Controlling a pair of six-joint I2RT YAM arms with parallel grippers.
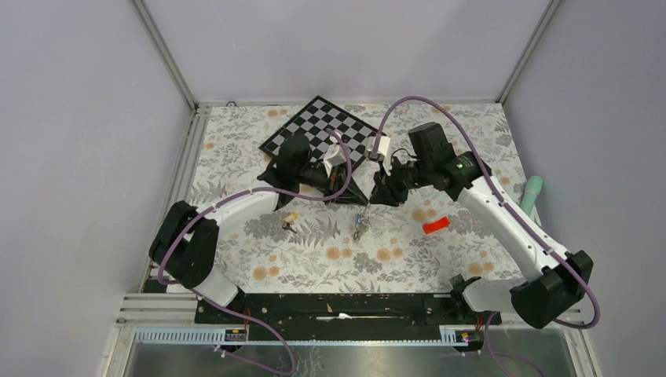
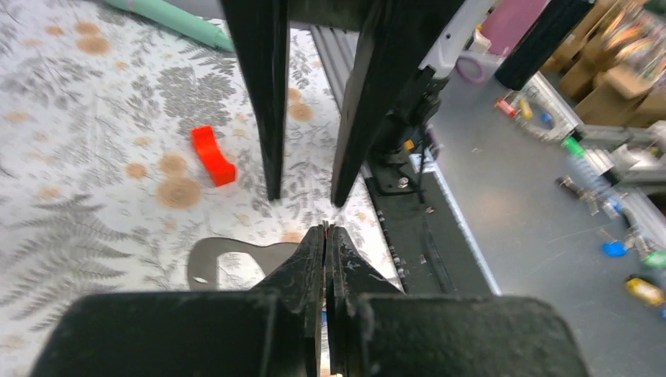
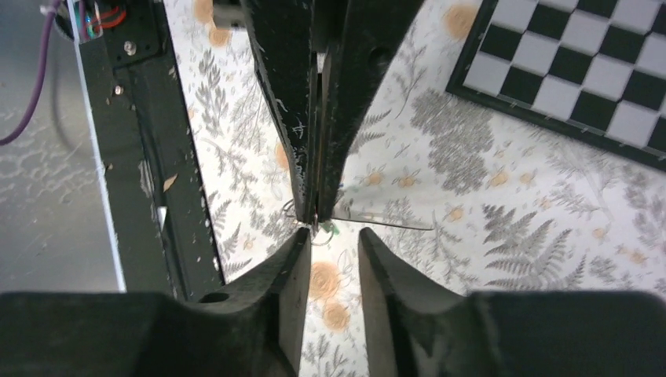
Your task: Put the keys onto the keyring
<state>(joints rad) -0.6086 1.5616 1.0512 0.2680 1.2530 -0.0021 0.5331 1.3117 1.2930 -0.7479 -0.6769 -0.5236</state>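
Note:
The keyring (image 1: 360, 225) hangs high above the floral mat under both grippers. In the left wrist view it shows as a flat grey metal loop (image 2: 210, 263) behind my left gripper (image 2: 326, 228), whose jaws are pressed together on a thin bit of it. In the right wrist view the keyring plate (image 3: 393, 226) is edge-on, with a wire ring and a green key tag (image 3: 331, 229) at the left fingers' tip. My right gripper (image 3: 333, 236) stands open right in front of it, nothing between its fingers. A yellow-tagged key (image 1: 289, 221) lies on the mat to the left.
A checkerboard (image 1: 318, 129) lies at the back behind the grippers. A red block (image 1: 436, 226) sits on the mat to the right, and a mint-green pen-like thing (image 1: 532, 194) at the right edge. The black base rail (image 1: 338, 306) runs along the front.

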